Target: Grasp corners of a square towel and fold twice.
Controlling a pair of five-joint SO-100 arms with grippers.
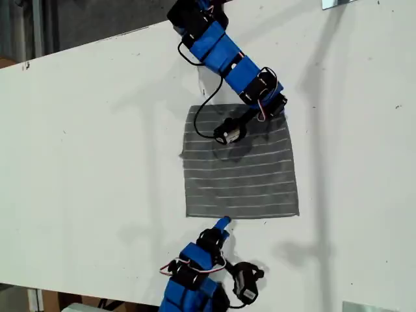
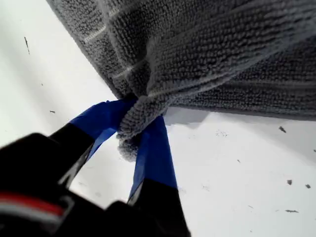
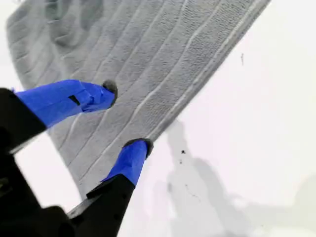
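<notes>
The dark grey striped towel (image 1: 240, 175) lies mostly flat in the middle of the white table. My first gripper (image 1: 278, 109) comes from the far arm and is shut on the towel's far corner at the exterior view's right. In the first wrist view its blue fingers (image 2: 153, 148) pinch that bunched corner (image 2: 129, 133), with the towel (image 2: 207, 49) lifted off the table there. My second gripper (image 1: 224, 223) sits at the near edge of the towel. It stands open (image 3: 127, 118), one finger over the towel (image 3: 148, 59), the other at its edge, holding nothing.
The white table (image 1: 84, 162) extends wide on both sides of the towel. A black motor and cable (image 1: 229, 132) of the far arm hang over the towel's far part. The table's far edge (image 1: 78, 45) runs slanted at the exterior view's upper left.
</notes>
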